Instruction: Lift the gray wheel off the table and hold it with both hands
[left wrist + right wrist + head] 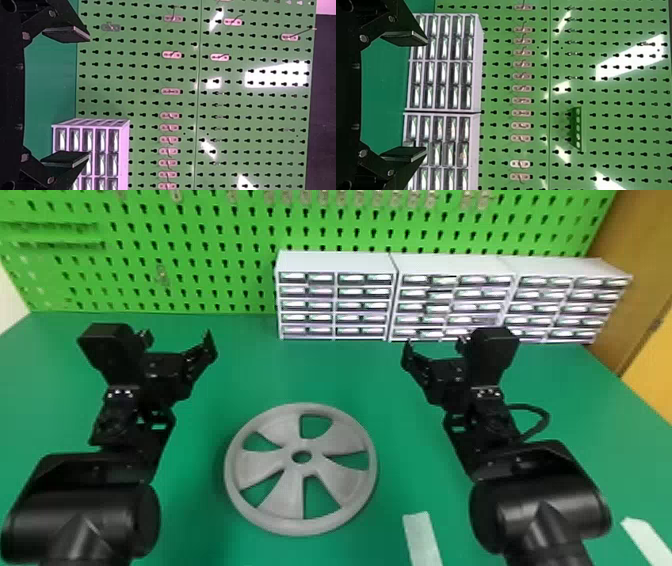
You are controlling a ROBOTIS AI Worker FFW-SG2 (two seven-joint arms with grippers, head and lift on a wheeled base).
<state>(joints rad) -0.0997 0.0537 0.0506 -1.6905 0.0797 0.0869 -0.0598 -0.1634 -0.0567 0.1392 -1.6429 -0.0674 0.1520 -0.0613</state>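
The gray wheel [260,430] lies flat on the green table [300,375], its several spokes and round centre hole facing up. My left gripper [177,337] is above the table, beyond the wheel and to its left, with its fingers spread. My right gripper [434,344] stands likewise beyond the wheel, to its right. Neither touches the wheel. In the left wrist view the left gripper [77,97] has a wide gap between its fingers; so does the right gripper [415,96] in the right wrist view.
White drawer cabinets [332,265] line the table's back, right of centre, against a green pegboard [200,250]. A pale strip [422,537] lies right of the wheel near the front, and another [647,540] at the right edge.
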